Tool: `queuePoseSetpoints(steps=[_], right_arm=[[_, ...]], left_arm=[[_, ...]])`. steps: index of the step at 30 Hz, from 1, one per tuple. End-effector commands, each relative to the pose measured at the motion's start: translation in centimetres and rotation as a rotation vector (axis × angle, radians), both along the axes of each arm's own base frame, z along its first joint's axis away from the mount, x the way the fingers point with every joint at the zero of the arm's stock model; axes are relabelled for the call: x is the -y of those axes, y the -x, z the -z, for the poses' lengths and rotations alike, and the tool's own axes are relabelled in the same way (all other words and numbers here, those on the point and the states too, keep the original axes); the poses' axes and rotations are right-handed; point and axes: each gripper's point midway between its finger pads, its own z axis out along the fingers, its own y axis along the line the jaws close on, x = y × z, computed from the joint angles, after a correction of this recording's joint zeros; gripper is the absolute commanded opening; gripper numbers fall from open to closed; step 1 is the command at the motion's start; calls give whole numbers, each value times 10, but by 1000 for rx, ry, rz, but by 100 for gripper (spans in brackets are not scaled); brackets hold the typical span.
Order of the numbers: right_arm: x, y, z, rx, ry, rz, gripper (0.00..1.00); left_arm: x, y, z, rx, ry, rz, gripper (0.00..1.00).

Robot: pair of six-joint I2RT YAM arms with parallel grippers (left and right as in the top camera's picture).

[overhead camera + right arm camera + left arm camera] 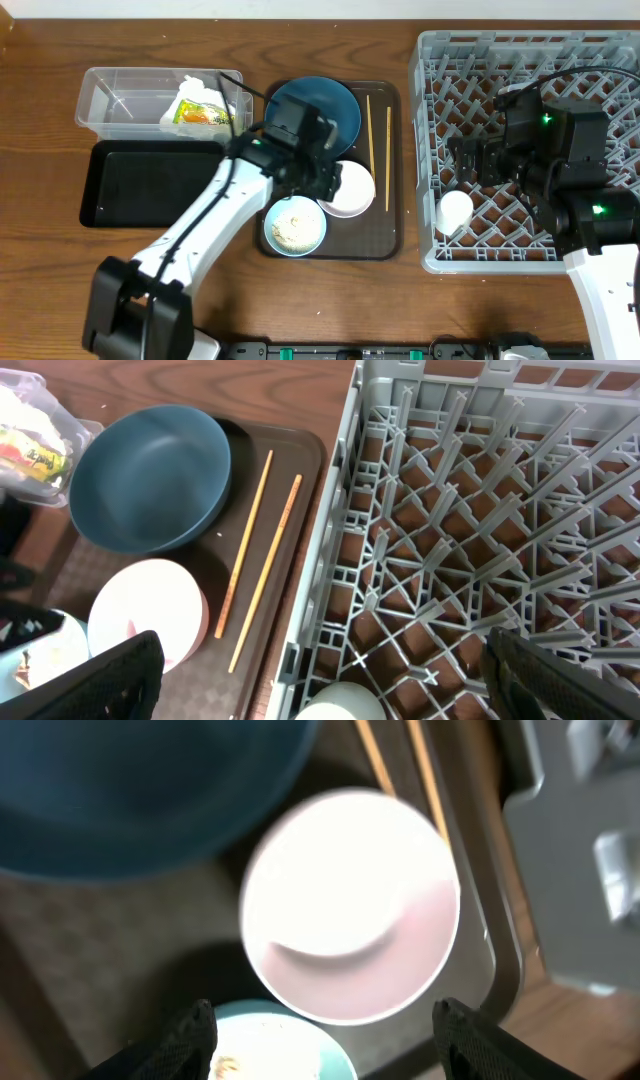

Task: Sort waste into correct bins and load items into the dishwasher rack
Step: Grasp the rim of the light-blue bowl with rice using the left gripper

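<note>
Overhead: left gripper [322,178] over white bowl [357,191]

Brown tray [422,120] — dark blue plate [340,100], white bowl [352,190], pale blue bowl [270,228].

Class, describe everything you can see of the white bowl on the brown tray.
The round white bowl looks glossy, with a faint pink tint inside. It stands upright, seemingly empty, on the dark brown serving tray, between the round dark blue plate and the pale blue bowl of rice-like scraps. Two thin wooden chopsticks lie at its right. The open left gripper hovers above, not touching.
</note>
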Motion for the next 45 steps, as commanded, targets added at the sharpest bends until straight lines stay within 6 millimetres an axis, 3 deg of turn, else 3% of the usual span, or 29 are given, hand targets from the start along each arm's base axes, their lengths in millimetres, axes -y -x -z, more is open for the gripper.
queuePoseSetpoints(steps=[1,5,11,17,23,28,34,39,45], right_arm=[[4,-2,-7,9,-17,23,99],[4,-2,-7,9,-18,23,99],[4,-4,-3,-3,-17,23,99],[3,-9,6,-31,-17,27,99],[3,-12,14,-60,-26,35,99],[1,-11,14,-63,-33,28,99],[-1,-11,14,-64,-43,18,99],[-1,-11,14,-68,-55,29,99],[-1,-10,15,-74,-59,33,99]], left_arm=[[3,8,2,-31,-11,15,72],[-4,21,6,-96,-35,-12,68],[-15,48,13,-272,-75,-188,63],[-3,68,16,-305,-117,-196,59],[3,88,28,-221,-267,-142,55],[-9,88,37,-141,-384,-125,54],[-12,90,48,-123,-401,-50,48],[-5,101,61,-157,-353,38,40],[0,99,63,-142,-336,67,40]])
